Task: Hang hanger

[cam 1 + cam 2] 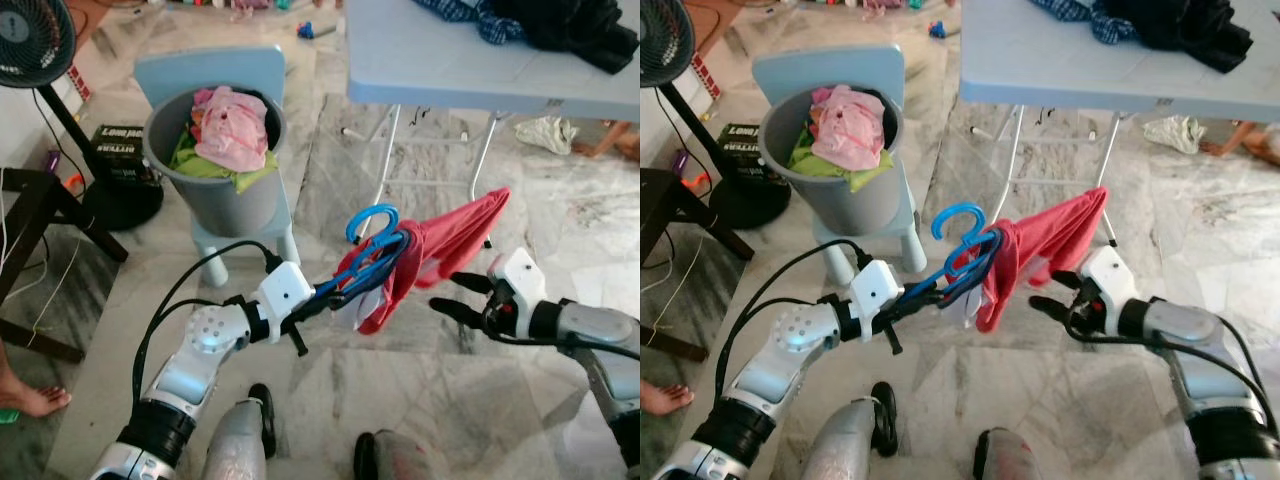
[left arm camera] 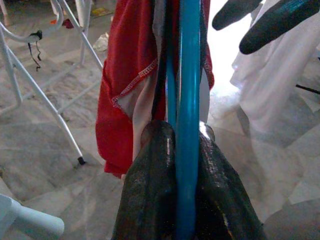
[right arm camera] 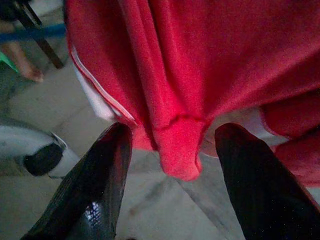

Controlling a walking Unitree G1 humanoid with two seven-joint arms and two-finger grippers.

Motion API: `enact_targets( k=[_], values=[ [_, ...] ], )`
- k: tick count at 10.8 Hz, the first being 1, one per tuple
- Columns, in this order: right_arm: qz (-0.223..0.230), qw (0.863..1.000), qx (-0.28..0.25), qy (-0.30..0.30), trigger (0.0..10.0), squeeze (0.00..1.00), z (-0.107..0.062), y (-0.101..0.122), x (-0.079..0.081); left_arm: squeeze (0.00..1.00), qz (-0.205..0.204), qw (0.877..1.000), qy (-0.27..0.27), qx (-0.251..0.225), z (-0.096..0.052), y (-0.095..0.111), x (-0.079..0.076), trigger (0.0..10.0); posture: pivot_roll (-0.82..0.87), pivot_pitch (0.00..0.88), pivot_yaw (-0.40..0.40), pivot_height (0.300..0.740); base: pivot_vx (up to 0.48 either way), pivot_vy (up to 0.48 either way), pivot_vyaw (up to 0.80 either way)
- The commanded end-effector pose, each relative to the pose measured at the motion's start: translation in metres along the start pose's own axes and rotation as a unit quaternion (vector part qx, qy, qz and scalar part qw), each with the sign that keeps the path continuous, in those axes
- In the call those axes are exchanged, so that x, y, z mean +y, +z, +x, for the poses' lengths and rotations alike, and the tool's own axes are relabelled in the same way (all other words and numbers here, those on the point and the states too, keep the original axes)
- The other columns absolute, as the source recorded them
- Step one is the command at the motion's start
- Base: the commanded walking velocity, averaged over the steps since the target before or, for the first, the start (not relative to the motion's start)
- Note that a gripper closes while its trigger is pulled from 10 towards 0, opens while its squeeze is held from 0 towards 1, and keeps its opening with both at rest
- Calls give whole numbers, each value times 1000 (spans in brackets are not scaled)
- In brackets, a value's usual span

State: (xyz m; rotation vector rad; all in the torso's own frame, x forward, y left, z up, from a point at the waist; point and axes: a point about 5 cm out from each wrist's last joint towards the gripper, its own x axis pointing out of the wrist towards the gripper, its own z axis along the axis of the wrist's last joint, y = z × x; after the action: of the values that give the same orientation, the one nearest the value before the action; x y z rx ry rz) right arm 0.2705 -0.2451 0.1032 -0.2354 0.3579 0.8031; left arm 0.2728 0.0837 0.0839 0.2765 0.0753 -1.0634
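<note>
Surface (image 1: 440,60) at the back with dark clothes piled on it. Grey bucket (image 1: 215,190) of laundry sits on a blue chair, left of the surface. Red garment (image 1: 440,250) hangs on the blue hanger (image 1: 365,255) in front of the surface. Left tool (image 1: 325,295) clamped on hanger. Right tool (image 1: 450,295) fingers apart, tips just beside garment hem.

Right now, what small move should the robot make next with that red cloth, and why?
Probably close the right tool on the red garment: its fingers are spread just beside the hanging cloth, while the left tool already pinches the blue hanger.
</note>
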Motion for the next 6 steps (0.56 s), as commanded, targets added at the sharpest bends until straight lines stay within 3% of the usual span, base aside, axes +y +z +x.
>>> enact_targets(
  k=[1,4,5,6],
  values=[
    [15,1000,-15,1,10000,0,3,0,5,0,7,1000,-15,-18,4,8,-6,0,-31,206,-14,740,0,0,0],
    [48,998,-41,-10,10000,0,16,3,12,0,5,1000,-22,-18,5,8,-8,0,-32,209,-13,740,0,0,0],
    [56,997,-57,-23,5843,0,22,5,13,0,4,1000,-25,-18,7,9,-9,0,-34,210,-14,740,0,0,0],
    [72,994,-78,-40,0,0,28,8,12,0,4,999,-26,-20,8,9,-10,0,-32,210,-15,740,0,0,0]
  ],
)
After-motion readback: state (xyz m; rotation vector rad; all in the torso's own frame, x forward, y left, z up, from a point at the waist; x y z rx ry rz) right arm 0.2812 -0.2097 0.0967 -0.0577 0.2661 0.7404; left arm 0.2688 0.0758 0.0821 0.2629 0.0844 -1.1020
